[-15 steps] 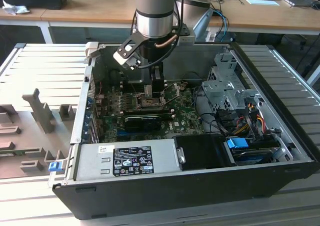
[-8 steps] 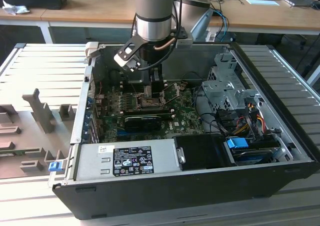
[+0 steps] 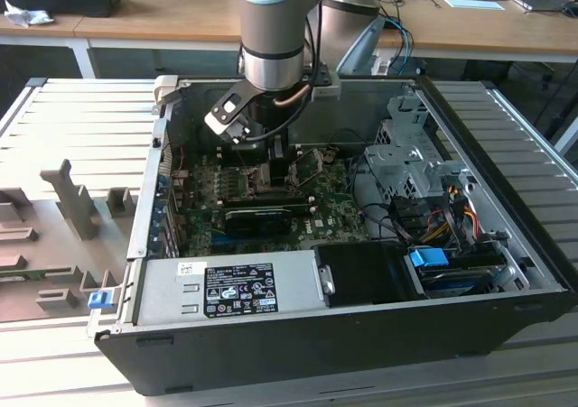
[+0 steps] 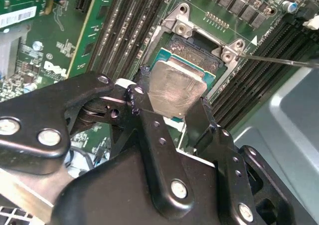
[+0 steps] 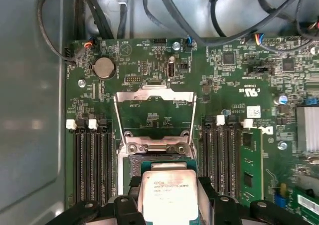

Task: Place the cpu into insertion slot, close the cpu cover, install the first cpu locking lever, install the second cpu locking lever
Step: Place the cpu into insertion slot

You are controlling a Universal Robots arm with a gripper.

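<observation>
My gripper (image 4: 170, 101) is shut on the cpu (image 4: 177, 85), a flat square chip with a grey metal top, held by two opposite edges between the black fingers (image 4: 141, 103). The chip hangs slightly tilted just above the insertion slot (image 4: 197, 46), a dark socket with a silver rim. In the first wrist view the cpu (image 5: 167, 197) covers part of the insertion slot (image 5: 144, 161), and the cpu cover (image 5: 119, 116) stands swung open beyond it. A thin metal lever (image 4: 279, 61) sticks out beside the socket. In the exterior view the gripper (image 3: 271, 174) reaches down into the computer case.
Memory slots (image 5: 92, 160) flank the socket on both sides. A black card (image 3: 257, 217), a grey power supply (image 3: 226, 290) and a drive cage (image 3: 411, 154) stand inside the case. Cables (image 5: 164, 15) run along the case wall. Grey fixtures (image 3: 68, 204) sit at the exterior view's left.
</observation>
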